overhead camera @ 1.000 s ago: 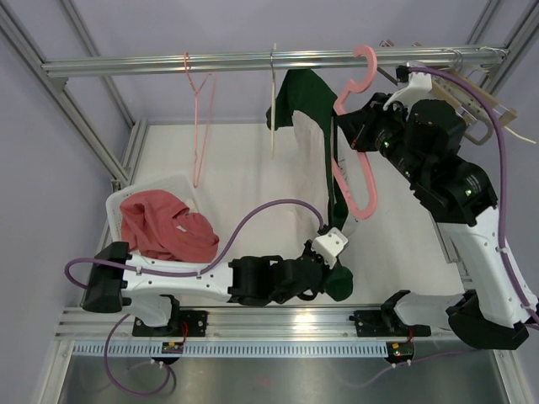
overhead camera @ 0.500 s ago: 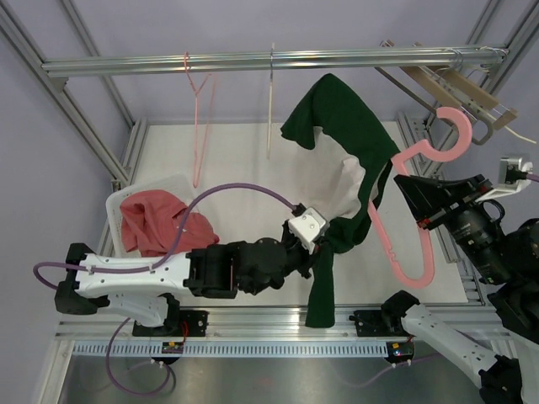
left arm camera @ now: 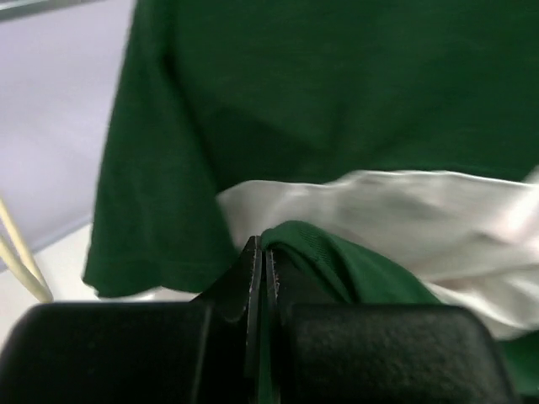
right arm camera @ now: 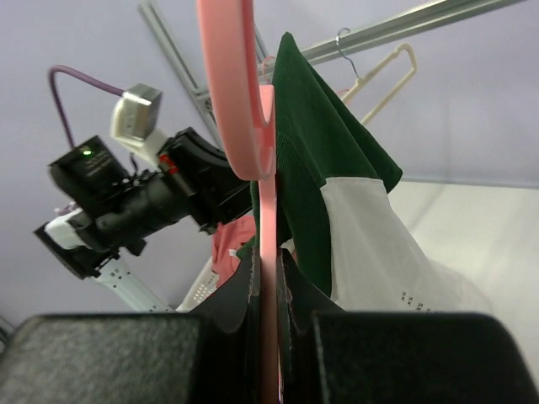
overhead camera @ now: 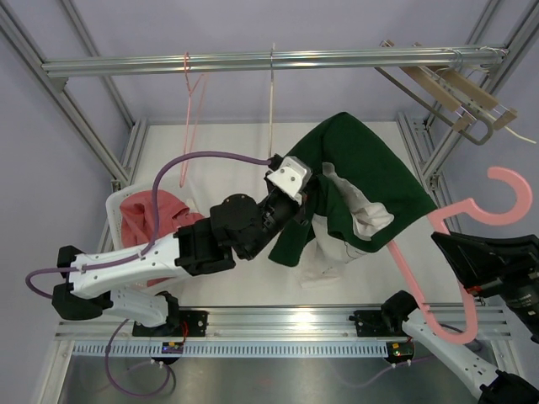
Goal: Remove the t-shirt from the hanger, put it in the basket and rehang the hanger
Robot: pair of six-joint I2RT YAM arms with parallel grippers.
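The green t-shirt [overhead camera: 370, 168], with its white inside showing, hangs spread in mid-air over the table's middle. My left gripper [overhead camera: 305, 200] is shut on a fold of its green fabric [left arm camera: 337, 101] at the shirt's left side; in the left wrist view the gripper [left arm camera: 259, 252] pinches the cloth. My right gripper [overhead camera: 445, 242] at the far right is shut on the thick pink hanger [overhead camera: 505, 200]. In the right wrist view the hanger's stem [right arm camera: 268, 210] runs between the jaws of the gripper [right arm camera: 268, 263]. The shirt [right arm camera: 312, 168] still drapes against the hanger's left arm.
A white basket [overhead camera: 126, 200] holding a red garment [overhead camera: 173, 220] stands at the left. A thin pink hanger [overhead camera: 189, 118], a cream hanger [overhead camera: 271, 101] and wooden hangers [overhead camera: 455, 88] hang from the top rail [overhead camera: 253, 61]. Frame posts stand on both sides.
My right gripper has carried the pink hanger off the rail, down and to the right. My left gripper has risen higher over the table, lifting the shirt and spreading it.
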